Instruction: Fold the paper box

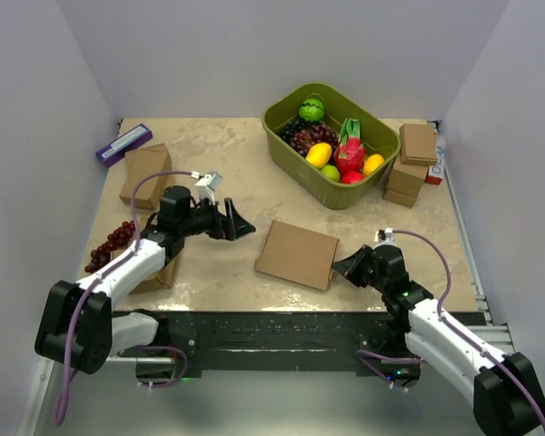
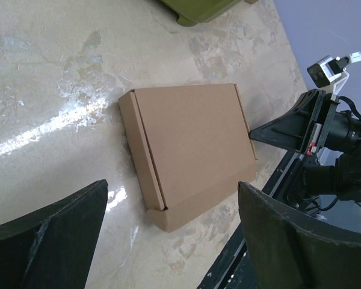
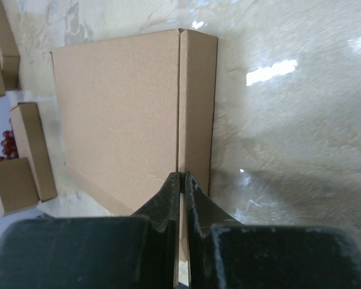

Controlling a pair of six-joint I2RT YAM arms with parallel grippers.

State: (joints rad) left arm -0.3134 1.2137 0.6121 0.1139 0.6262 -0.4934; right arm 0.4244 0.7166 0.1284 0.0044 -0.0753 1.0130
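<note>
- Pale walls close in a beige, marble-patterned table (image 1: 218,154), glossy with glare.
- Farthest out to the left gripper's left lies a purple and white packet (image 1: 123,143), at the table's far corner.
- Just behind that gripper's wrist sits a small cardboard box (image 1: 145,174). A bunch of dark red grapes (image 1: 109,245) lies beside the arm's forearm, on its outer side.
- The left gripper (image 1: 239,221) hangs above the table with its jaws spread wide and nothing between them.
- Ahead of and below its fingers (image 2: 54,235), lying between the two grippers, is the paper box (image 1: 297,254). It lies flat on the table, folded shut into a low, lidded mailer. In the left wrist view a narrow flap runs along its left side.
- The right gripper (image 1: 343,266) is down at table level on the paper box's right edge, its jaws pressed together. Its tips meet the cardboard where a seam runs along the lid. Whether a thin wall of the paper box is pinched between them I cannot tell.
- Well beyond the right gripper, at the far side, stands an olive-green tub (image 1: 304,168). It holds a green round fruit (image 1: 312,109), dark grapes, a yellow fruit (image 1: 319,154) and a pink dragon fruit (image 1: 350,150).
- Just right of the tub, far ahead of the right gripper, is a stack of small brown boxes (image 1: 413,159).
</note>
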